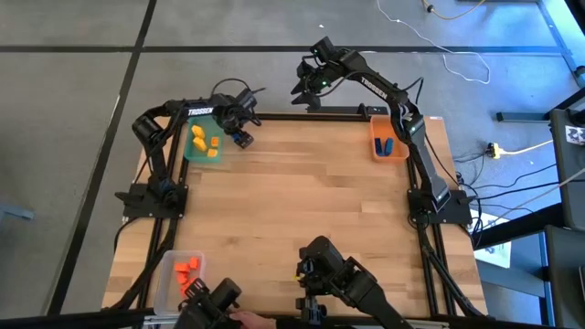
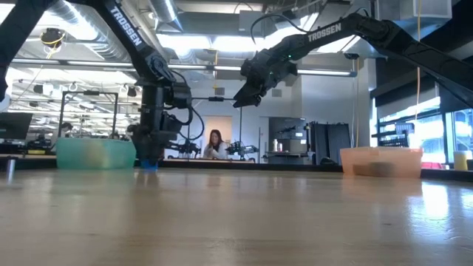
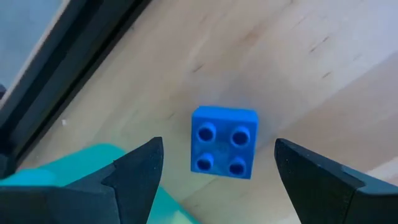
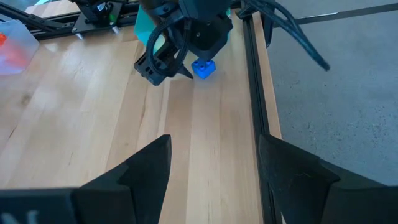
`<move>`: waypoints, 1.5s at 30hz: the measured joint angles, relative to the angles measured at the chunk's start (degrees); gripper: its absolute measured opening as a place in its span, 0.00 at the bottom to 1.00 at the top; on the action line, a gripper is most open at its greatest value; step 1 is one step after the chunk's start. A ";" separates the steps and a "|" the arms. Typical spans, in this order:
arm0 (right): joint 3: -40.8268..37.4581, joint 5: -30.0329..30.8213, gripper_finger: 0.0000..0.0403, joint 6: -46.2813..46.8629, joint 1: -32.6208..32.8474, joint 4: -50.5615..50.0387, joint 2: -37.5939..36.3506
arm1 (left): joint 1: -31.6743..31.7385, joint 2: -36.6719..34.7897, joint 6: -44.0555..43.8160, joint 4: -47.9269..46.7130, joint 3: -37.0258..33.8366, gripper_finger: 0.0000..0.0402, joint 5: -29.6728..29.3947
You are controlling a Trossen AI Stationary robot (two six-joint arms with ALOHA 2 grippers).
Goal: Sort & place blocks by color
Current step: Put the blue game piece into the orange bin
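Your left gripper [image 3: 214, 171] hung wide open and empty over the blue block [image 3: 224, 142] lying on the table [image 1: 302, 192] beside the green bin [image 1: 196, 151], apparently poised to grasp it, while your right gripper [image 2: 240, 100] waited open and raised

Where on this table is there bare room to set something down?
The wide middle of the table is bare, bordered by the green bin, orange bin and clear bin. It is crowded beside the green bin, where the left gripper hangs open over a blue block.
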 joint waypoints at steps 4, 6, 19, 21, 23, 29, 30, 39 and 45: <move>-0.02 0.00 0.61 0.00 0.01 0.00 0.00 | -0.03 0.00 -0.09 -0.45 0.00 0.74 -0.80; -0.01 0.00 0.61 0.00 0.01 0.00 0.00 | -0.07 0.00 -0.11 -0.43 0.00 0.74 -1.36; -0.02 0.00 0.61 0.00 0.02 0.00 0.00 | -2.35 0.00 -0.96 -0.66 0.00 0.74 -1.07; -0.02 0.00 0.61 0.00 0.00 0.00 0.00 | -3.38 0.00 -0.02 -0.64 0.00 0.74 -1.33; -0.02 0.00 0.61 0.00 0.02 0.00 0.00 | -4.26 0.00 0.18 -0.67 0.03 0.74 -1.33; 0.00 0.00 0.61 0.00 0.00 0.00 0.00 | -5.50 0.00 0.11 -1.38 1.28 0.74 -1.37; -0.01 0.00 0.61 0.00 0.01 0.00 0.00 | -5.68 0.00 -0.13 -1.38 1.41 0.74 -1.37; -0.01 0.00 0.61 -0.01 0.00 0.00 0.00 | -6.86 0.86 -1.20 -1.02 1.60 0.74 -4.68; 0.00 0.00 0.61 -0.01 0.00 0.00 0.00 | -7.19 0.87 -1.49 -0.99 1.60 0.74 -5.09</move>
